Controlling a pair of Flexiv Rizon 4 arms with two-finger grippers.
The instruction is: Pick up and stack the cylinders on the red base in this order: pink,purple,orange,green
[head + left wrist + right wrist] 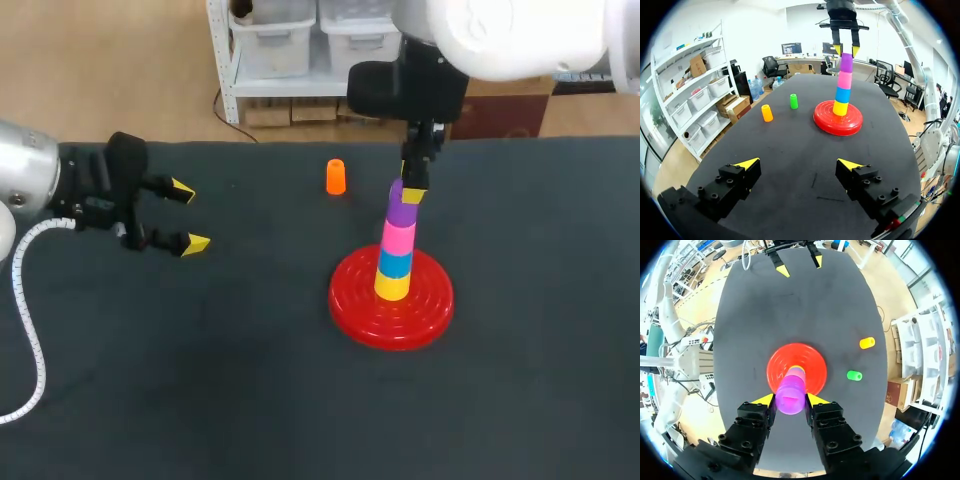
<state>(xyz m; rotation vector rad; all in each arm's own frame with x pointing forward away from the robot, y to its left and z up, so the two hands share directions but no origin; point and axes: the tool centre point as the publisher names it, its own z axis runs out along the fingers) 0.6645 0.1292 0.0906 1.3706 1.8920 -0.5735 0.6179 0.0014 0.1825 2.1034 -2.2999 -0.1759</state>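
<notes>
Black table (200, 380) bears the red base (350, 310), pink cylinder (398, 238) then purple cylinder (402, 213) topping its stack; orange cylinder (336, 177) and green cylinder (793, 101) stand nearby. My right gripper (790, 399) hangs above, pinching the purple cylinder's top; my left gripper (189, 216) hovers well apart, fingers (196, 243) spread.

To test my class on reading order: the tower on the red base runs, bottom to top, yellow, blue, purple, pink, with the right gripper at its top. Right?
No. Purple and pink are swapped: the pink cylinder sits on the blue cylinder, and the purple cylinder is on top, as the left wrist view shows. The rest holds.
</notes>
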